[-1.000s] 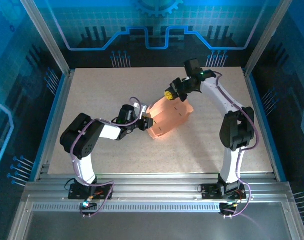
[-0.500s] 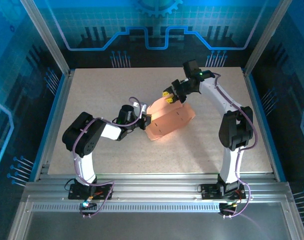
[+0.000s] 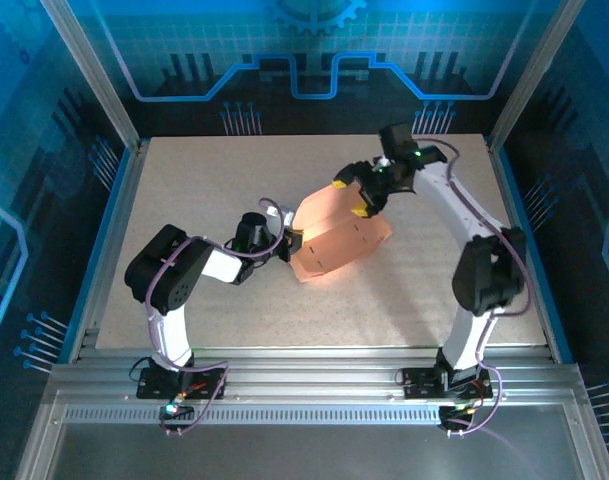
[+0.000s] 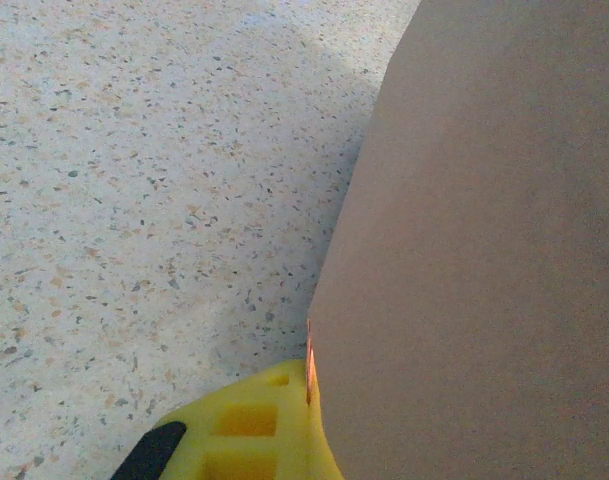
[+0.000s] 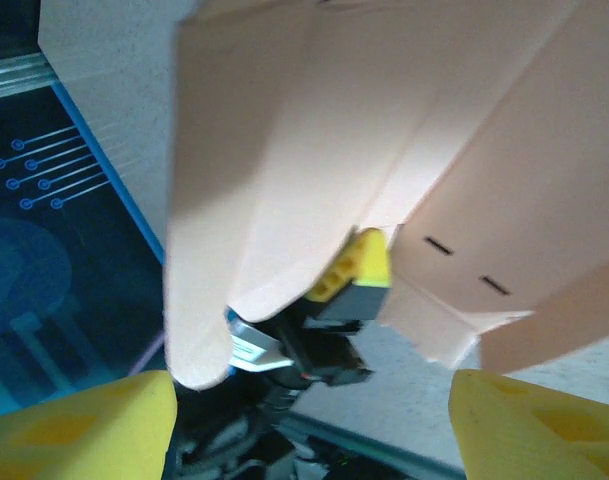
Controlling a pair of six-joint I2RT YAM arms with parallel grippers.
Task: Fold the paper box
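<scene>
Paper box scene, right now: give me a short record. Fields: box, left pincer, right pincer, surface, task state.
box: thin salmon-pink cardboard paper box, partly folded, creased panels tented up, small slots on one panel
left pincer: shut on the paper box's left edge, with its yellow finger against the cardboard
right pincer: open, yellow tips spread over the box's far upper edge, not clamping it
surface: speckled beige tabletop
task state: fold not finished, flaps loose
</scene>
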